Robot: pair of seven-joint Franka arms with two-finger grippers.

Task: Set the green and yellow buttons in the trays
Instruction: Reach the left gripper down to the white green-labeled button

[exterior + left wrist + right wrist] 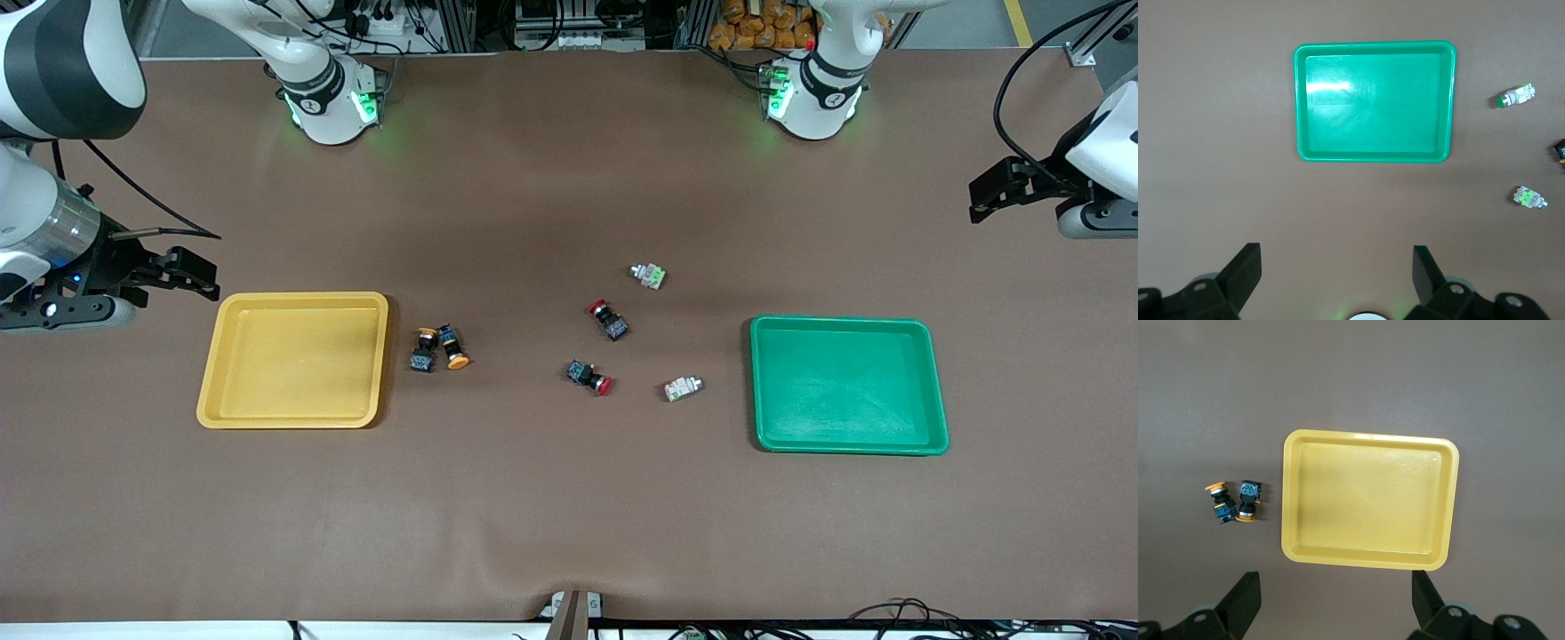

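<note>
Beside the yellow tray [293, 360] we note two yellow buttons [438, 348]; both trays are bare, nothing sorted, and left gripper [1335, 280] and right gripper [1335, 603] wait with fingers released.

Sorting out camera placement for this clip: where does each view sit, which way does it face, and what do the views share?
Front view: high across the table, facing both arm bases; shows both open grippers, left and right.
Left wrist view: looks down on the shallow green plastic tray; own fingers show.
Right wrist view: looks down on the shallow yellow plastic tray; own fingers show.
Shared: front view also shows both trays, green and yellow.
</note>
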